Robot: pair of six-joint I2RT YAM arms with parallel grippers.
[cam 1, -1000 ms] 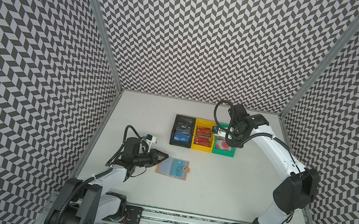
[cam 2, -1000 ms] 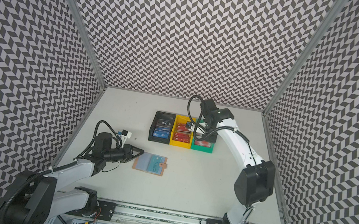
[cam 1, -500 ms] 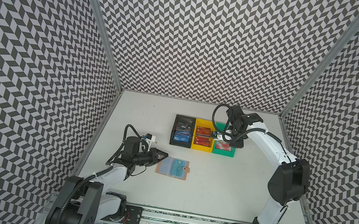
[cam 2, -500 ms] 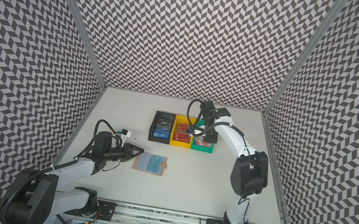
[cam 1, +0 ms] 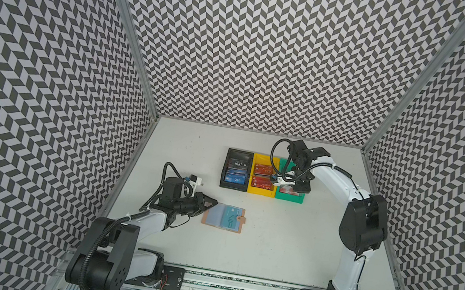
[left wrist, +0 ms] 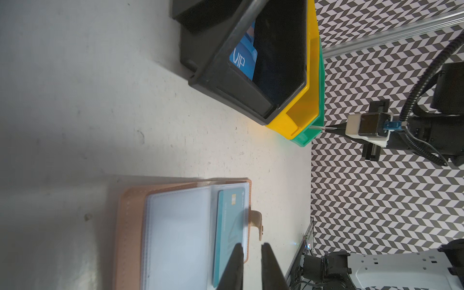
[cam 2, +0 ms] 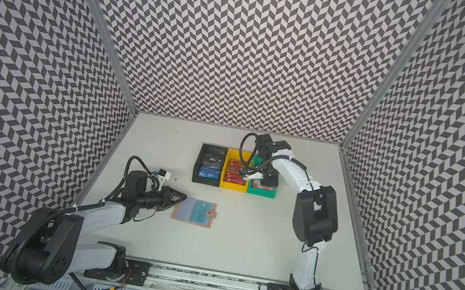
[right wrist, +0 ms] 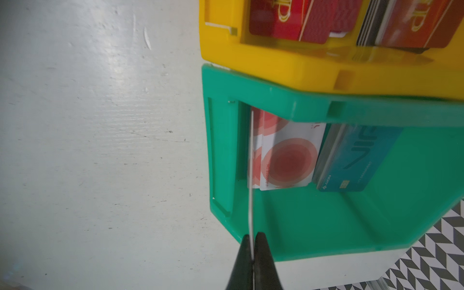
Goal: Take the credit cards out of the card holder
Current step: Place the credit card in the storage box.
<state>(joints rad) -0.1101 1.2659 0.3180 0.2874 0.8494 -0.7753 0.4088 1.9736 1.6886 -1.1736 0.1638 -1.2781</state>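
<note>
R elbow point(cam 1: 363, 225) swung in; wrist cam alone shows prob. card point(right wrist: 251, 175) pinched.

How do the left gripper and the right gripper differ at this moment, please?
The left gripper has its jaws slightly apart with nothing visible between them, while the right gripper is shut on a thin card seen edge-on. The left gripper sits low by the open card holder, whereas the right gripper is over the green bin. Both are black and tapered.
</note>
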